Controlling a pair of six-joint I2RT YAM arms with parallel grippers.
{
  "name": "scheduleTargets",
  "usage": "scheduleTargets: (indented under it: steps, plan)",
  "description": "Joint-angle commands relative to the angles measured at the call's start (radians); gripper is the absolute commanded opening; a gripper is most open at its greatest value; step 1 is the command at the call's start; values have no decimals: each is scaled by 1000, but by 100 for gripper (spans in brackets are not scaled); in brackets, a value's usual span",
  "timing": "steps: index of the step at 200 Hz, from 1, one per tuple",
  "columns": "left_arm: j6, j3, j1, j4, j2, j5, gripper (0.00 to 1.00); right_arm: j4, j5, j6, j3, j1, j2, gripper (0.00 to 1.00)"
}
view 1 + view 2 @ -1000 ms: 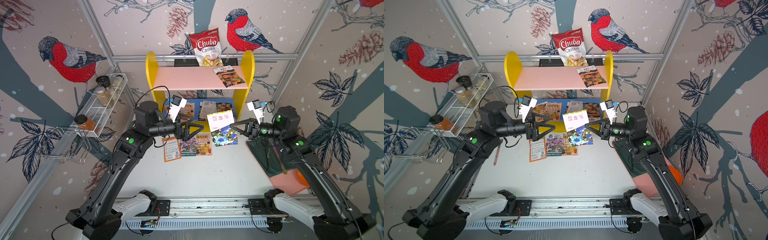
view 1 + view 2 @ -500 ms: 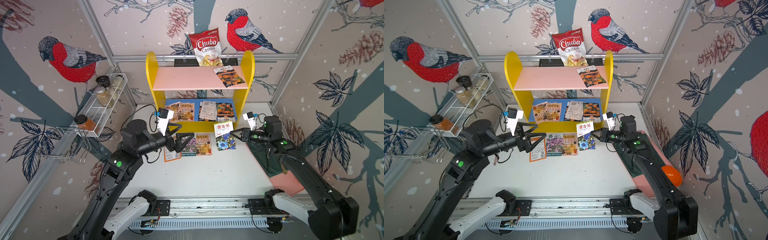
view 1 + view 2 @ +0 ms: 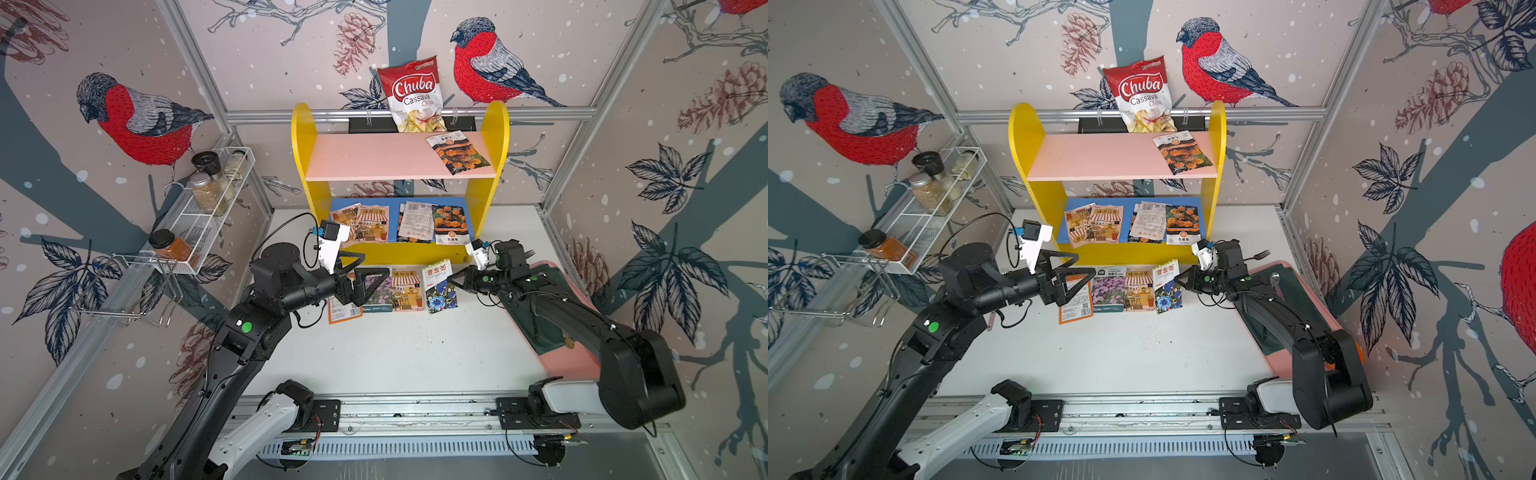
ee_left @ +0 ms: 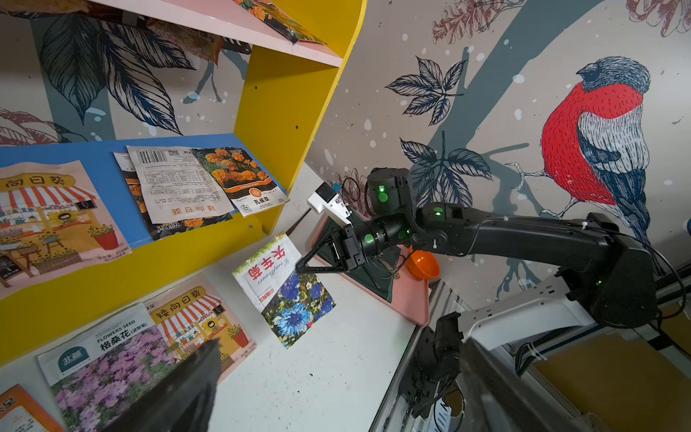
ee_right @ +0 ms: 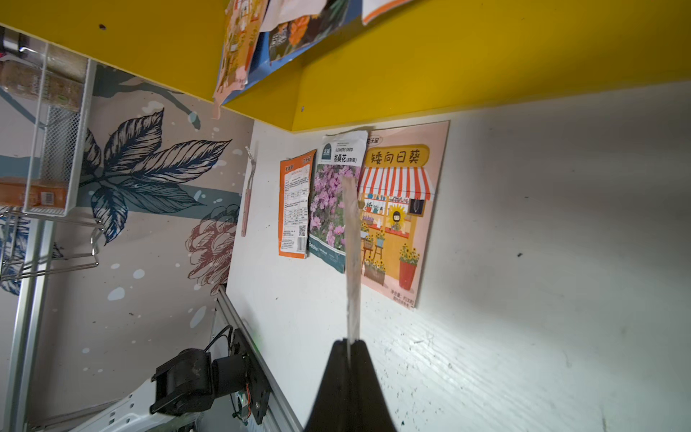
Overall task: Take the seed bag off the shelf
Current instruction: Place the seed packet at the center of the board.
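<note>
The shelf [image 3: 301, 137] [image 3: 1025, 137] stands at the back with its yellow sides, pink upper board and blue lower board. My right gripper [image 3: 454, 277] [image 3: 1177, 279] [image 4: 297, 267] [image 5: 349, 342] is shut on the edge of a seed bag [image 3: 439, 286] [image 3: 1168, 286] [image 4: 284, 291] printed with blue flowers. It holds the bag tilted, low over the table in front of the shelf's base; the right wrist view shows the bag [image 5: 351, 254] edge-on. My left gripper [image 3: 377, 265] [image 3: 1086, 265] [image 4: 336, 381] hangs open and empty above the packets lying on the table.
A marigold packet [image 3: 457, 151] lies on the pink board, several packets [image 3: 399, 222] on the blue board. Three packets [image 3: 382, 289] lie flat before the shelf. A chips bag [image 3: 415, 95] hangs behind, a wire spice rack [image 3: 208, 208] stands left, a pink tray [image 3: 573, 361] right.
The right arm has come down. The right gripper carried the blue-flower bag from shelf height to just above the table. The left gripper stayed open.
</note>
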Motion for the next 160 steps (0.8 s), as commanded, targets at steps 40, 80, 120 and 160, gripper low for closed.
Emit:
scheduleTargets:
  steps: [40,80,120,160]
  plan:
    - [-25,-26,0,61,-6,10,99,112,52,5,14,8,136,0]
    - [-29,-39,0,68,-6,11,99,150,49,20,42,8,211,0]
    - [-27,-39,0,66,-7,8,99,156,63,27,82,7,274,0]
    - [-28,-46,0,62,-11,3,99,123,74,24,122,2,330,0]
